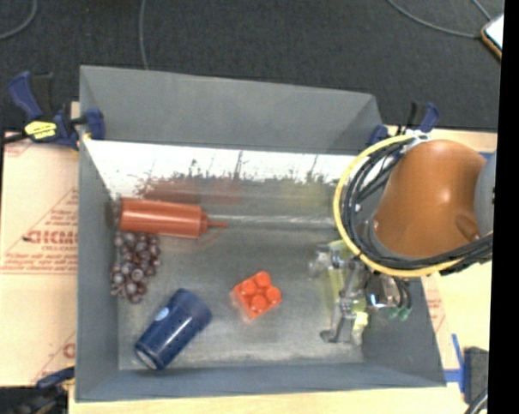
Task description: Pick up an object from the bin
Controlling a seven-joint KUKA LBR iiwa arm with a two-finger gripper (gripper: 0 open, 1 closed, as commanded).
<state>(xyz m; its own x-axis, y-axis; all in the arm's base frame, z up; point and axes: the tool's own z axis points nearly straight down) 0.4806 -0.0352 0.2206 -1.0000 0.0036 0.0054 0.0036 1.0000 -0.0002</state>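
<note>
My gripper (pixel 348 302) is low at the right end of the bin, close to the right wall, under the orange cover and its cables. A small orange block with round studs (pixel 256 295) lies on the bin floor to its left, about a hand's width away. Further left, a dark blue cup (pixel 173 328) lies on its side near the front wall. Nothing recognisable shows in the gripper.
A red squeeze bottle (pixel 165 217) lies on its side along the back left, its nozzle pointing right. A bunch of dark purple grapes (pixel 135 262) sits just below it by the left wall. Bare floor stretches between the orange block and the gripper.
</note>
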